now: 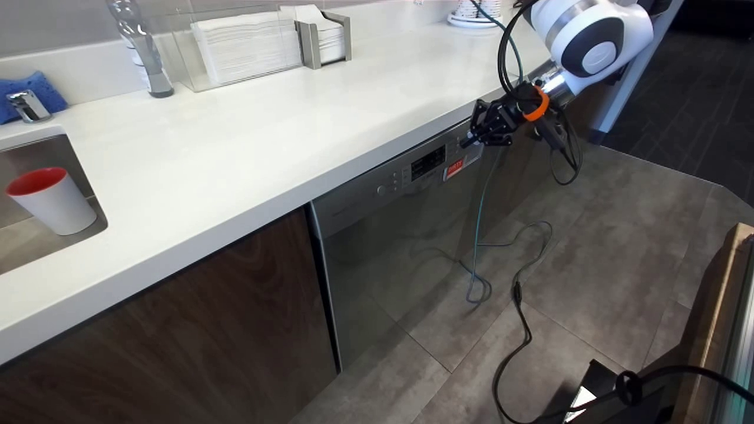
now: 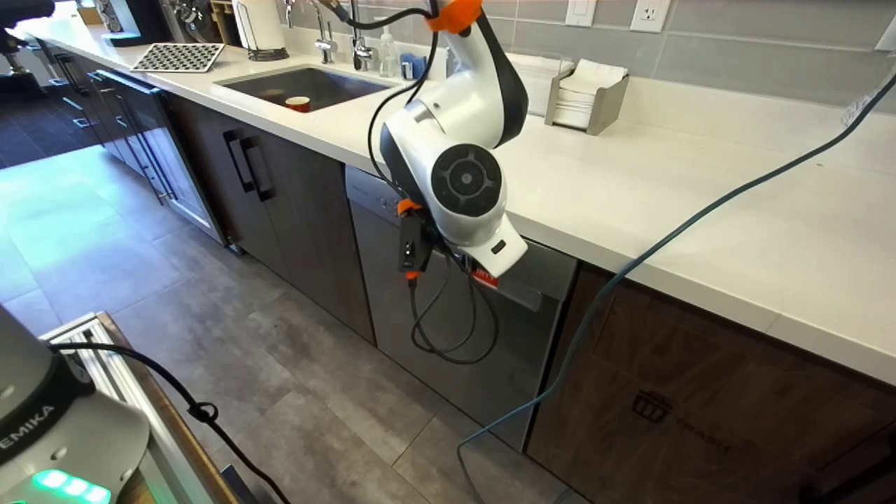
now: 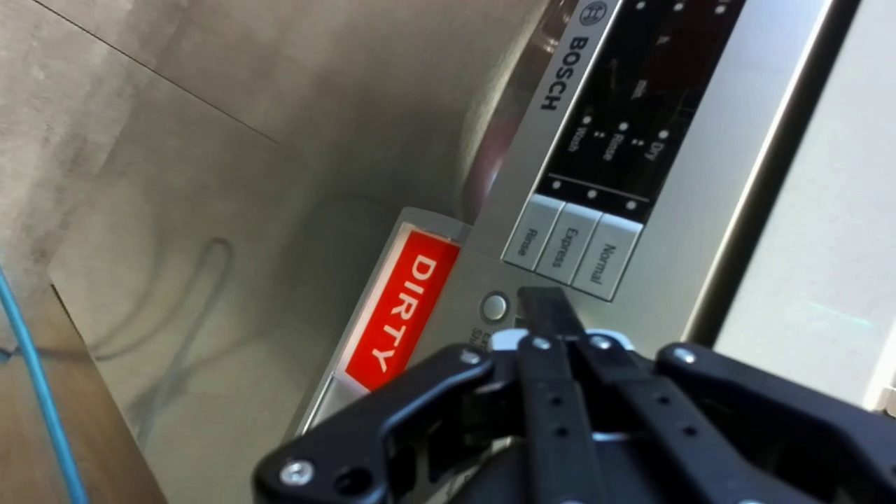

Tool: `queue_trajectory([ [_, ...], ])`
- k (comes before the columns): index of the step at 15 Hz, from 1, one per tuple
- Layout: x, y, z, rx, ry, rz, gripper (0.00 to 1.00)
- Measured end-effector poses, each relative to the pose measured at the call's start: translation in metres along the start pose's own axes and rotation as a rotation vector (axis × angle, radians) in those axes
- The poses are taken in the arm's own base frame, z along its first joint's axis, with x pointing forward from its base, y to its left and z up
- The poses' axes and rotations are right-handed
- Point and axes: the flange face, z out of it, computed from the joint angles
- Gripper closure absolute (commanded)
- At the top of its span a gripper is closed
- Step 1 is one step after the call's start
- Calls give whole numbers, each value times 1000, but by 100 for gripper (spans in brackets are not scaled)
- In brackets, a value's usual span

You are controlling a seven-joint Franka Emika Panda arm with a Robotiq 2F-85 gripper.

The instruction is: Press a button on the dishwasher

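The white countertop (image 1: 235,141) carries a clear holder (image 1: 201,81) and metal napkin holder (image 1: 308,46).

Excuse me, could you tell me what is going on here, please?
A robot arm has its closed, empty fingers at the control panel of a grey dishwasher, and a press seems the aim. Their tips look close to a small round button, but I cannot tell whether they touch anything. A red DIRTY sign is on the front.
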Motion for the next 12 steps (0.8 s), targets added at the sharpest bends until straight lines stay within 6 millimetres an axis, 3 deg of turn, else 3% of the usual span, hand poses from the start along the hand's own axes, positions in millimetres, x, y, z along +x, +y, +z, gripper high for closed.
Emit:
queue_trajectory([
  [12, -1, 3, 3, -3, -4, 19, 100],
])
